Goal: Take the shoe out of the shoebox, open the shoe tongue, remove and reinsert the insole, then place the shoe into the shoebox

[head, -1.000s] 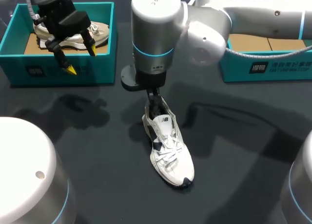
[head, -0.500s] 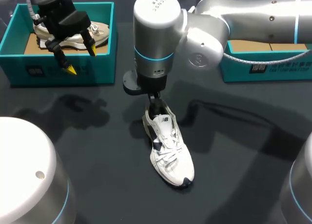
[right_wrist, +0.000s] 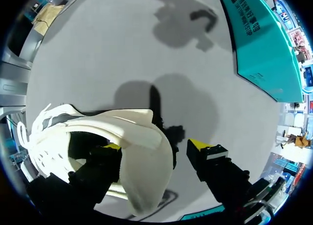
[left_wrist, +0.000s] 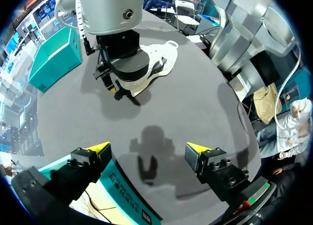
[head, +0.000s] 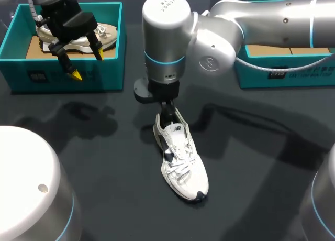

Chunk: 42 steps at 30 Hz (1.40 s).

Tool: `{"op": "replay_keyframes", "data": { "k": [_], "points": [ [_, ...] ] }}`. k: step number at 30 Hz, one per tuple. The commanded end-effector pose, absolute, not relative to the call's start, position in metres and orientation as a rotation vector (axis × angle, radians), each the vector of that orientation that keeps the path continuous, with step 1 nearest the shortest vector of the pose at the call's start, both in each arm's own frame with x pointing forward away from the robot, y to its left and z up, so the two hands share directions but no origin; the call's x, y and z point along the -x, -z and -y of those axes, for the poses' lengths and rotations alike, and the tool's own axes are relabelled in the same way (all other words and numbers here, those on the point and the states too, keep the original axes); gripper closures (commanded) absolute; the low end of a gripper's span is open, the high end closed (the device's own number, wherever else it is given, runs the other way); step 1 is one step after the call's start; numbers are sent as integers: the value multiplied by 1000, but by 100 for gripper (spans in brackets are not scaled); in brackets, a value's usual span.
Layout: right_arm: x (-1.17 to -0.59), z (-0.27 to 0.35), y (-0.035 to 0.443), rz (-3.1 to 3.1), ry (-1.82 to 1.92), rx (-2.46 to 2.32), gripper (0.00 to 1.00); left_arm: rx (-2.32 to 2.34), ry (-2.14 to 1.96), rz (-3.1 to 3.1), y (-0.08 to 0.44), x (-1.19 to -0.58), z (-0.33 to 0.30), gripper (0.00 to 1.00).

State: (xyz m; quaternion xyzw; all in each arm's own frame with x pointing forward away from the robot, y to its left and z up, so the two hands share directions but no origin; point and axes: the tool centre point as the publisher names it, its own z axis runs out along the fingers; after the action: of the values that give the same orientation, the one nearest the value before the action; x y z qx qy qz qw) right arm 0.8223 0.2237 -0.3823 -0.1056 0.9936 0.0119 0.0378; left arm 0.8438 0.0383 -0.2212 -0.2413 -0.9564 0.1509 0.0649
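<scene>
A white shoe (head: 182, 160) with dark trim lies on the dark table, toe toward me. My right arm comes in from the right, and its gripper (head: 167, 114) points down at the heel. In the right wrist view the right gripper (right_wrist: 155, 146) straddles the shoe's white heel wall (right_wrist: 144, 161). One finger is inside the shoe opening and the other behind the heel, with a gap showing, so it is open. My left gripper (head: 87, 63) hangs open and empty over the left teal shoebox (head: 68, 76). It also shows as the left gripper (left_wrist: 146, 149) facing the shoe (left_wrist: 156, 68).
A beige shoe (head: 104, 34) lies inside the left shoebox. A second teal box (head: 285, 70) with a cardboard floor stands at the back right, under my right arm. Bare table lies in front of and beside the white shoe.
My right arm's wrist has shifted slightly over the shoe's heel. The shoe and my left arm have not moved.
</scene>
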Motion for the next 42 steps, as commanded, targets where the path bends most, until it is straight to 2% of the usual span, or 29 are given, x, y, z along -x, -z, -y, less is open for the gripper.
{"op": "replay_keyframes", "data": {
  "k": [1,5,6,7,9,10,34,42],
  "points": [
    [-825,-228,388,-3065,-22,325,49,730,-452,2887,222,-844,-38,0],
    [-825,-227,390,-3072,-24,323,59,730,-452,2887,222,-844,-38,0],
    [-824,-226,391,-3074,-26,321,64,730,-452,2887,222,-844,-38,0],
    [-824,-225,391,-3076,-28,317,71,730,-452,2887,222,-844,-38,0],
    [-823,-224,392,-3079,-31,309,93,730,-452,2887,222,-844,-38,0],
    [-822,-223,391,-3079,-34,307,100,730,-452,2887,222,-844,-38,0],
    [-820,-198,335,-3014,-56,231,100,730,-452,2887,222,-844,-38,0],
    [-828,-170,296,-3016,-50,202,100,730,-452,2887,222,-844,-38,0]
  ]
}}
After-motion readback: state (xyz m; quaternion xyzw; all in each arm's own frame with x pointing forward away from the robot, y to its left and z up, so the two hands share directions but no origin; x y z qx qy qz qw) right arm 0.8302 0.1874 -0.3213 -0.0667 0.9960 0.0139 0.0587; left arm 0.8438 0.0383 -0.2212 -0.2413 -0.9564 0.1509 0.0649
